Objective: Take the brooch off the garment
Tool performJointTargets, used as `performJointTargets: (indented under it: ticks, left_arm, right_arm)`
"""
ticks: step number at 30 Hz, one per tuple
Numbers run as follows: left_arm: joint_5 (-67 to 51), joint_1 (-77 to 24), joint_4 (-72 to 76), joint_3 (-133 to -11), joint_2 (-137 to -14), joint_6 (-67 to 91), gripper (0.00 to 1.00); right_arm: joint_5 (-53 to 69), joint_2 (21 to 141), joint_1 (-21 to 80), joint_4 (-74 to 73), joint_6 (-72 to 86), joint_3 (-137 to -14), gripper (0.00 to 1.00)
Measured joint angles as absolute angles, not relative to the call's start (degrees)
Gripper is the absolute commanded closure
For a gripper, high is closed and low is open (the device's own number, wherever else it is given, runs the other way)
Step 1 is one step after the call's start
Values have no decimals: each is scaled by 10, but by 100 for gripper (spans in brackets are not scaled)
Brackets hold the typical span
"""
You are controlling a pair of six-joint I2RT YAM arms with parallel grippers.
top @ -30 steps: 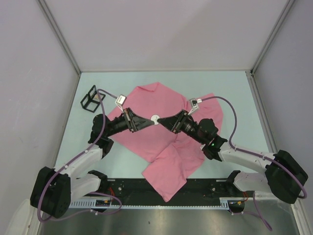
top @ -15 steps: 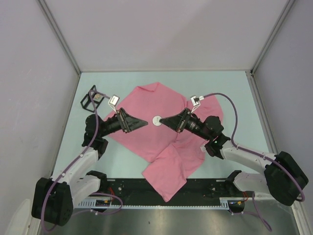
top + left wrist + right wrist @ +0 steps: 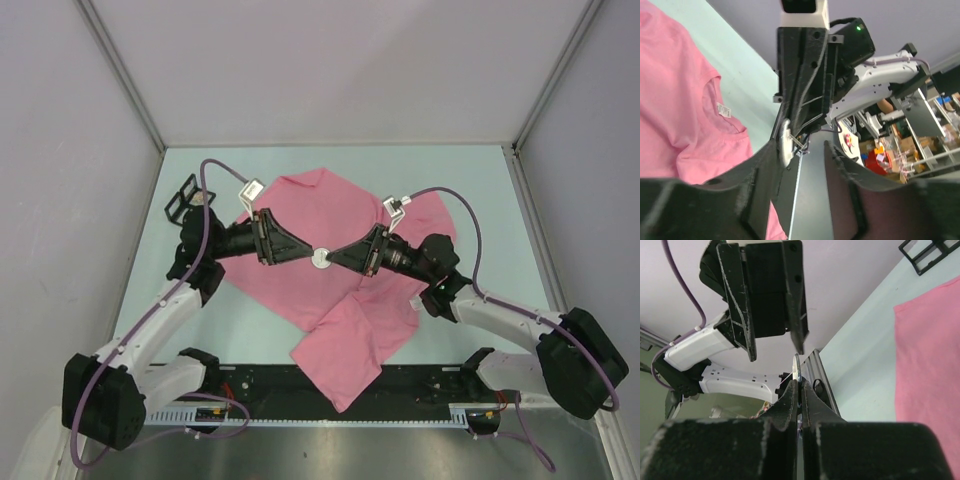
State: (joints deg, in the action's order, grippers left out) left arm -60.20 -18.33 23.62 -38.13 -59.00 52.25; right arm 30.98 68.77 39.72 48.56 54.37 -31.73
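The garment [image 3: 330, 290], a pink T-shirt, lies crumpled across the middle of the table, its small white label [image 3: 723, 110] showing in the left wrist view. The brooch [image 3: 321, 259], a small white round disc, is pinched edge-on in my right gripper [image 3: 331, 257], which is shut on it and holds it in the air clear of the cloth [image 3: 930, 365]. In the right wrist view the brooch [image 3: 797, 371] sticks out past my gripper [image 3: 800, 386]. My left gripper [image 3: 300, 250] stands open facing the brooch [image 3: 785, 142], whose pin points into the gap of that gripper [image 3: 800, 150].
A black wire stand [image 3: 185, 200] sits at the table's left edge, behind my left arm. Grey walls close the table in on three sides. A black rail [image 3: 330, 405] runs along the near edge under the shirt's lower flap.
My right gripper has shut on the brooch. My left gripper let go, opened and drew back left, then came back toward the brooch, still open.
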Motion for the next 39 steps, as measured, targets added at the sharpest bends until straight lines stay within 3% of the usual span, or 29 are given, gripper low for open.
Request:
performJointTargets:
  ticks: [4, 10, 13, 14, 16, 17, 18, 19, 20, 23, 29, 39]
  left_arm:
    - [-603, -198, 212, -396, -601, 492, 69]
    - [-606, -199, 188, -396, -615, 479, 65]
    - [-608, -199, 182, -396, -615, 474, 75]
    - [-609, -199, 177, -396, -615, 472, 86]
    - [-610, -200, 170, -396, -616, 467, 97]
    - [-613, -200, 167, -397, -618, 464, 99]
    - [-615, -200, 164, -398, -619, 463, 100]
    - [-616, -200, 159, -399, -620, 460, 100]
    - [-616, -200, 156, -400, -620, 458, 100]
    - [-610, -200, 131, -405, -622, 444, 100]
    - [-599, -201, 88, -430, -621, 414, 100]
    - [-591, -201, 58, -437, -621, 395, 100]
  right_arm:
    - [324, 693, 397, 484, 543, -318, 100]
    - [327, 693, 397, 482, 542, -322, 100]
    - [329, 693, 397, 482, 542, -323, 100]
    - [329, 693, 397, 482, 542, -324, 100]
    - [330, 693, 397, 481, 541, -326, 100]
    - [330, 693, 397, 478, 539, -327, 96]
    - [331, 694, 397, 473, 538, -328, 86]
    - [331, 695, 397, 467, 538, -328, 57]
    - [329, 694, 397, 458, 537, -330, 47]
    - [319, 688, 398, 423, 537, -337, 36]
    - [295, 657, 406, 378, 538, -342, 36]
    - [295, 701, 419, 392, 546, -355, 54]
